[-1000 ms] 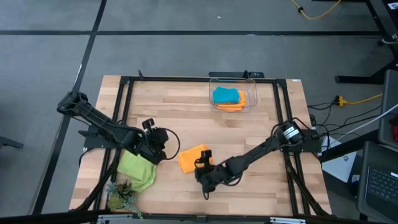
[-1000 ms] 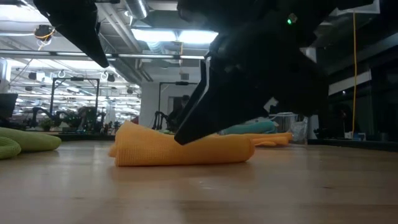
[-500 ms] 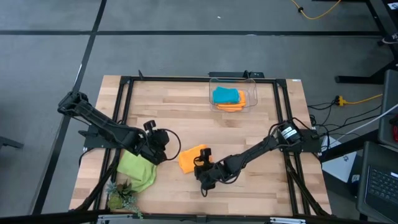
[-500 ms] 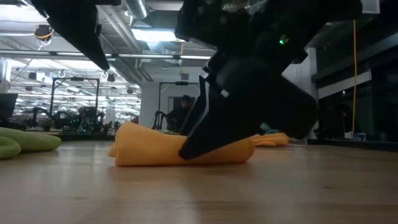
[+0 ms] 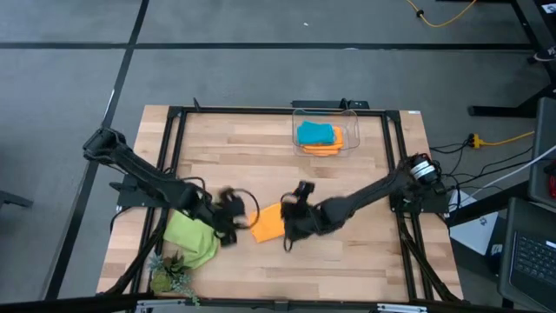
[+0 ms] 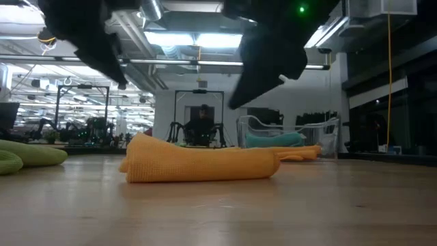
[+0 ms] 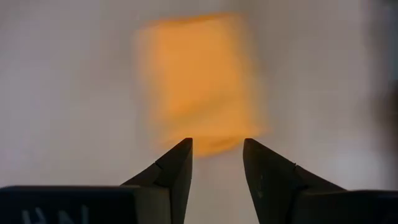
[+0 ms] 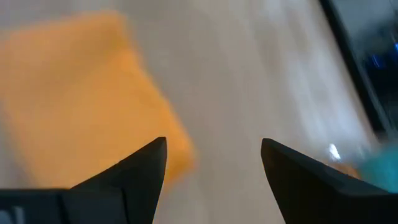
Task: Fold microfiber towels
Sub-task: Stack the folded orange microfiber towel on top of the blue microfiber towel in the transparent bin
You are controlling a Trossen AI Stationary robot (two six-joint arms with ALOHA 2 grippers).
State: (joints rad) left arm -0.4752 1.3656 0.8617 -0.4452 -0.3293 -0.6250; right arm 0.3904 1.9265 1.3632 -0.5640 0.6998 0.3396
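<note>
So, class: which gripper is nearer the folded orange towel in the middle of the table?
Right. The right gripper is at the orange towel's edge, fingers open and empty; the left gripper is close on the opposite side.

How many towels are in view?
4: an orange towel mid-table, a green towel beside the plant, a blue towel on another orange towel in the clear bin.
</note>
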